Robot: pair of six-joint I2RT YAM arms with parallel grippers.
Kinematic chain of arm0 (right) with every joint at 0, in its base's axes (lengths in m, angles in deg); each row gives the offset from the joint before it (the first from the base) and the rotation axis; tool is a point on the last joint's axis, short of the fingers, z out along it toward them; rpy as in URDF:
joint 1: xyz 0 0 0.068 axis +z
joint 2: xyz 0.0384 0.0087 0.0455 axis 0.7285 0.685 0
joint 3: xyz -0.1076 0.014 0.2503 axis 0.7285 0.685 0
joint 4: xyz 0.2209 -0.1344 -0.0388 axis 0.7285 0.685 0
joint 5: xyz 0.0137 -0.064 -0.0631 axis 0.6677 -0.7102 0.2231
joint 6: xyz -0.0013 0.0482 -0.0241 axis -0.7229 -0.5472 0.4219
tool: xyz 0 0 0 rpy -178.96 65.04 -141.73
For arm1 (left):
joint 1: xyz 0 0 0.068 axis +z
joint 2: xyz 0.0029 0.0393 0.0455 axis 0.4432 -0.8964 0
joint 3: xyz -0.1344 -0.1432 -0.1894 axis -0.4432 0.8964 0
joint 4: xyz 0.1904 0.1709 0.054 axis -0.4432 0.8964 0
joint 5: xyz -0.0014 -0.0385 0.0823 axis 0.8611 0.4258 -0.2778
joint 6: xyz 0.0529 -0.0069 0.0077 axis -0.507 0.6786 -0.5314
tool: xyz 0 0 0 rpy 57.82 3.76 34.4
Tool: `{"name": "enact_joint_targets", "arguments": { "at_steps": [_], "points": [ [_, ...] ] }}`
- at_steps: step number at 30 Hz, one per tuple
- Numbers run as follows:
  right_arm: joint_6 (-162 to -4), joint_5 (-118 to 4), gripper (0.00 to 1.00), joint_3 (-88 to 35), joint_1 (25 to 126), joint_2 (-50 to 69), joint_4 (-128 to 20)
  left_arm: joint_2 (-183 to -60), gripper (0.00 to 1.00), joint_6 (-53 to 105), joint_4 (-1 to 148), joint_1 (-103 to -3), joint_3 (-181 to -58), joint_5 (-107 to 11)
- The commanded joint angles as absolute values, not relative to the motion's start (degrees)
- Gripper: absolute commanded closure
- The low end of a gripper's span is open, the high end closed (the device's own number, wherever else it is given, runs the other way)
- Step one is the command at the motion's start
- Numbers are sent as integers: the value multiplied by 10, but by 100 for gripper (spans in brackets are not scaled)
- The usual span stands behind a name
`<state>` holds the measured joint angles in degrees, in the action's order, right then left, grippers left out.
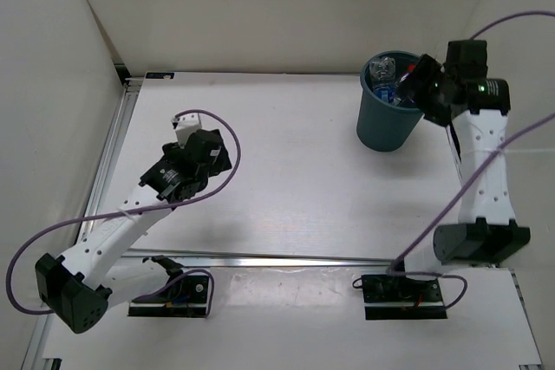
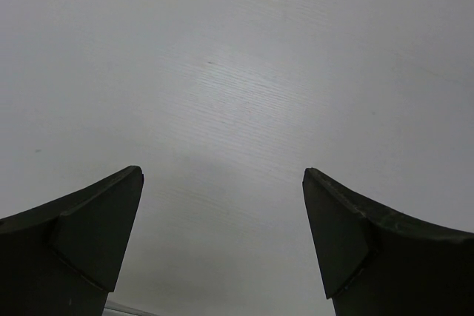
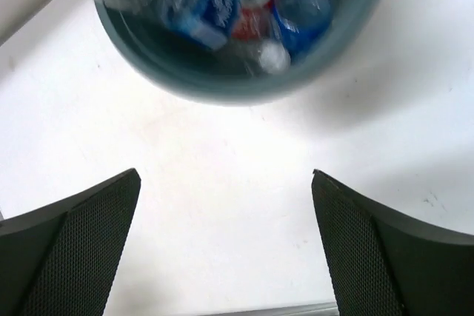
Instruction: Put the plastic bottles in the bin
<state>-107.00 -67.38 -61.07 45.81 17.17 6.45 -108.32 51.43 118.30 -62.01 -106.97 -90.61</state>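
The dark teal bin (image 1: 381, 123) stands upright at the back right of the table. Several clear plastic bottles (image 1: 387, 75) with blue and red labels lie inside it. They also show in the right wrist view (image 3: 211, 5), inside the bin's rim (image 3: 237, 94). My right gripper (image 1: 418, 84) hangs at the bin's right rim, open and empty. In its own view the right gripper (image 3: 226, 183) has bare table between the jaws. My left gripper (image 1: 192, 132) is far to the left, open and empty (image 2: 222, 175), over bare table. I see no bottle outside the bin.
White walls enclose the table on the left, back and right. A metal rail (image 1: 113, 145) runs along the left edge and another (image 1: 295, 257) along the near edge. Purple cables (image 1: 221, 171) loop off both arms.
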Motion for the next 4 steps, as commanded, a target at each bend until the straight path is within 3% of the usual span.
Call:
{"name": "enact_joint_targets", "arguments": {
  "at_steps": [1, 4],
  "points": [
    [-1050, -657, 0, -516, 452, 58, 71, -1044, 0, 566, 1184, -616, -1045, -996],
    [-1038, -664, 0, -500, 452, 40, 82, -1032, 0, 566, 1184, -616, -1039, -1059]
  ]
}}
